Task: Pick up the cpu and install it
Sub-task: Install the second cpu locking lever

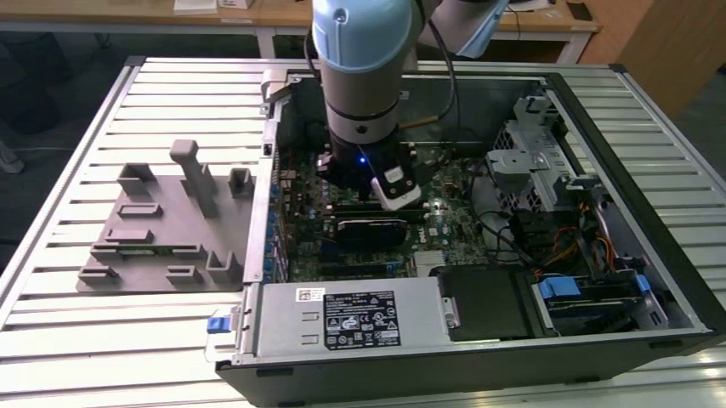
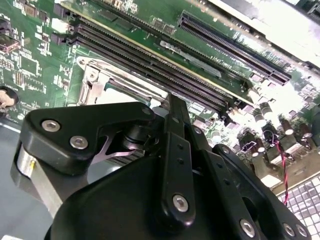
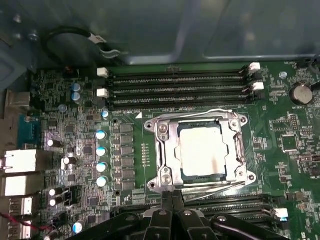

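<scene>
The arm reaches down into the open case [image 1: 669,280], with the gripper [image 3: 172,202] low over the motherboard [image 3: 75,125]. In the first wrist view the fingers [image 3: 172,200] are pressed together with nothing between them; the second wrist view shows the same black linkage drawn in to a single closed tip.

The cpu [image 3: 202,150] lies flat in the socket [image 3: 162,150], its pale metal top showing inside the silver frame, so it looks already seated rather than waiting to be picked. The frame's retaining wire [image 3: 212,183] runs along the socket edge closest to the gripper.

The relation that matters: the fingertips sit just off that edge of the socket, beside the cpu rather than above it, and apart from its top. The cpu is square, so no long axis governs the approach; its edges run parallel to the memory slots [image 3: 180,82] on its far side.

In the exterior view the grey holder block [image 1: 159,221] sits on the table to the exterior view's left of the case, well apart from the arm.
</scene>
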`<state>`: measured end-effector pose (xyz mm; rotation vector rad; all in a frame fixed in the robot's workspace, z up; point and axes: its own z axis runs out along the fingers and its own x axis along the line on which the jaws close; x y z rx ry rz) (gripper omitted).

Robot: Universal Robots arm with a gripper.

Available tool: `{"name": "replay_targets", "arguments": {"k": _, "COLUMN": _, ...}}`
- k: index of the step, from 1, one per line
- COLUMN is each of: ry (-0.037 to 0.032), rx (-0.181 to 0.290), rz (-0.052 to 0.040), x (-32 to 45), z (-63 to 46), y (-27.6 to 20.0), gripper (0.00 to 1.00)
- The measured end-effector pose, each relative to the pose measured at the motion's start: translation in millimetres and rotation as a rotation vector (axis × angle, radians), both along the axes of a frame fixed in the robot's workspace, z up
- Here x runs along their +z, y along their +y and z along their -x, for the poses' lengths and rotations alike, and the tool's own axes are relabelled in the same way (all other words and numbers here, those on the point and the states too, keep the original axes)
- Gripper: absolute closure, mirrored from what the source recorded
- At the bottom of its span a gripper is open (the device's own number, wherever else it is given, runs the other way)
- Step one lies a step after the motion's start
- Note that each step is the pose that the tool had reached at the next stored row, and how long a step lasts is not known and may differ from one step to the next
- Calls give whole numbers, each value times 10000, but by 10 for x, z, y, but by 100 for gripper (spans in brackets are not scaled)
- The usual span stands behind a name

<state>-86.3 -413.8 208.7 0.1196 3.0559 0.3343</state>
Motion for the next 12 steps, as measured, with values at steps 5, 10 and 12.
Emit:
{"name": "replay_targets", "arguments": {"k": 5, "ry": -1, "rx": -1, "rz": -242, "x": -43, "z": 7, "y": -48, "gripper": 89}}
{"name": "replay_targets", "arguments": {"k": 10, "ry": -1, "rx": 1, "rz": -565, "x": -78, "z": 24, "y": -55, "gripper": 89}}
{"name": "replay_targets", "arguments": {"k": 12, "ry": -1, "rx": 0, "rz": -627, "x": -96, "z": 39, "y": -56, "gripper": 89}}
